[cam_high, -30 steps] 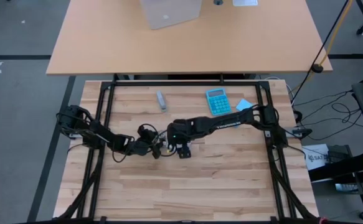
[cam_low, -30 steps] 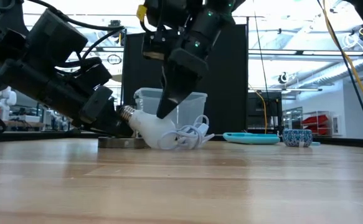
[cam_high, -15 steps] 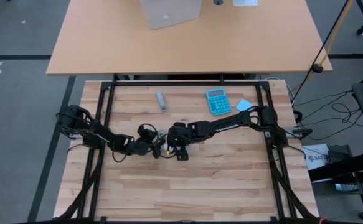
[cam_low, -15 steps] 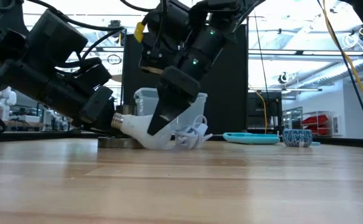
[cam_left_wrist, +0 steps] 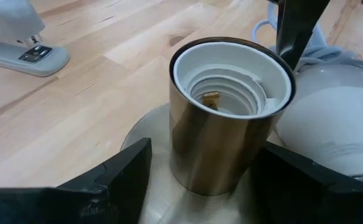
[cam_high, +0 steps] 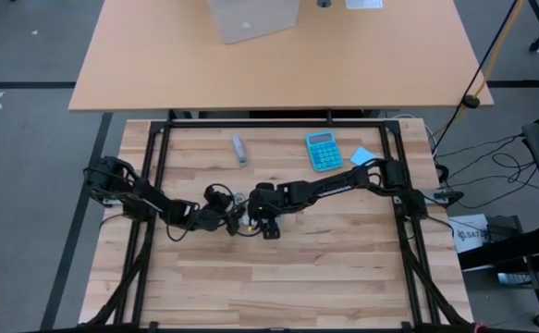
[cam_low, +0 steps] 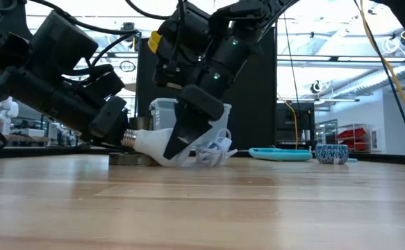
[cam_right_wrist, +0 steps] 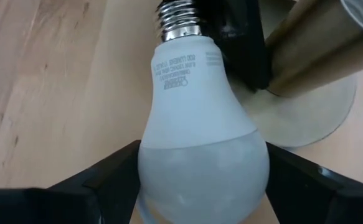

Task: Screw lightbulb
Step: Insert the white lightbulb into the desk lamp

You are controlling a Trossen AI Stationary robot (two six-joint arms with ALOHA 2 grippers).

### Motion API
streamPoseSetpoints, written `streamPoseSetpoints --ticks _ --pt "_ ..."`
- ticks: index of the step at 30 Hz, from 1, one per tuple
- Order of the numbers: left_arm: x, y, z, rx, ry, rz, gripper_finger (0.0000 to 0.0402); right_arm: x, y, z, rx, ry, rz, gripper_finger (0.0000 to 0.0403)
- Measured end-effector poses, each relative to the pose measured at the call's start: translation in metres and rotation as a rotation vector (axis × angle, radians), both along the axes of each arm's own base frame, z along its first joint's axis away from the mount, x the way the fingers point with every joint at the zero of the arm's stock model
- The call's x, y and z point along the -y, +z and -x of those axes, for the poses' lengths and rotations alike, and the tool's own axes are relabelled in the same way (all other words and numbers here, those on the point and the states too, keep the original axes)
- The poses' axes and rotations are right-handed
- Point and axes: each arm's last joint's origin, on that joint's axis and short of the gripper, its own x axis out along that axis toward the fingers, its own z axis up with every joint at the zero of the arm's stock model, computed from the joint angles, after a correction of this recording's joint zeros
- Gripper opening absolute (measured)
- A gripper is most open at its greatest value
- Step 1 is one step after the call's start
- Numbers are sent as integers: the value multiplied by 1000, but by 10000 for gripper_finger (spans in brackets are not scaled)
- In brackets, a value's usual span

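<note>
My fingers flank the white frosted lightbulb [cam_right_wrist: 197, 118]; it lies tilted on the wood, silver screw end low beside the brassy socket.

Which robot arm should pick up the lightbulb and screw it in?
Right, I think. Its end effector already straddles the lightbulb, while the left end effector sits around the socket, holding it steady.

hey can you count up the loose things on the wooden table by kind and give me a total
Lightbulb: 1
Lamp socket on its round base: 1
Coiled white cable: 1
Stapler: 1
Blue calculator: 1
Blue paper slip: 1
Blue patterned bowl: 1
Total: 7
</note>
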Motion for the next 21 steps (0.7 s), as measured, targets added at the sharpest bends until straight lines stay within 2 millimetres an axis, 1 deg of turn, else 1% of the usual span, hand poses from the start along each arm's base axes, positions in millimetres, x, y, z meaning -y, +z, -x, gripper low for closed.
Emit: streamPoseSetpoints --ticks 4,10,17,21 --pt "0 0 0 -1 0 0 280 0 5 0 -29 30 53 267" --pt "0 0 0 -3 0 -1 280 -2 20 -3 -72 96 191 268" --pt "0 0 0 -7 -2 -4 280 -8 46 -7 -144 207 406 268" --pt "0 0 0 -9 -5 -5 280 -9 58 -9 -174 257 480 270"
